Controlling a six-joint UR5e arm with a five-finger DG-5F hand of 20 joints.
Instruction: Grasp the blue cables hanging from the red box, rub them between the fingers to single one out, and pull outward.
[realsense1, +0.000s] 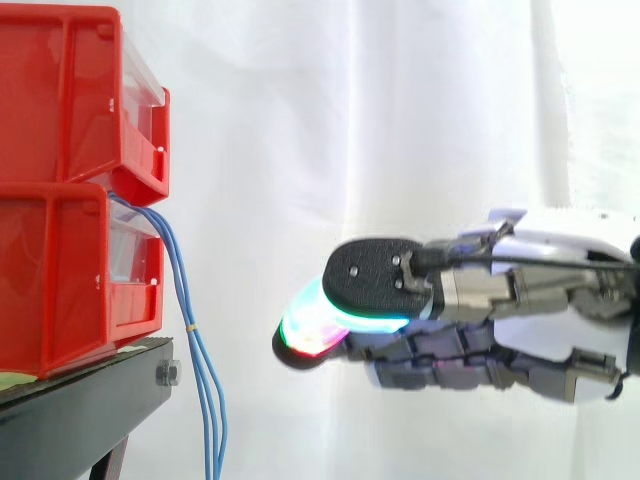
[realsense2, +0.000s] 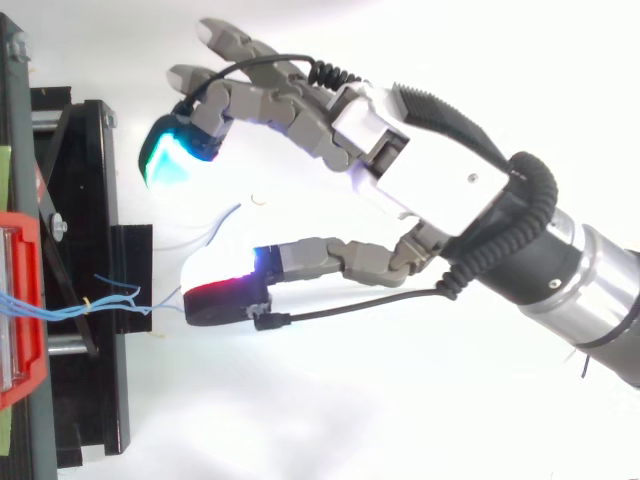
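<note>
Thin blue cables (realsense1: 190, 330) come out between the two stacked red boxes (realsense1: 70, 190) and hang down past the front of the lower box and the black stand. From above, the blue cables (realsense2: 105, 300) fan out rightwards from the red box (realsense2: 20, 310). My hand (realsense1: 480, 300) reaches in from the right with bent fingers, its glowing fingertips (realsense1: 310, 330) a short gap right of the cables, touching nothing. In the top view the hand (realsense2: 400, 150) is spread wide, thumb pad (realsense2: 225, 290) near the cable ends and fingers (realsense2: 175, 150) further off.
The boxes rest on a black stand (realsense1: 90, 400) with a bolt at its edge. A white curtain hangs behind everything. Open room lies between the cables and my hand.
</note>
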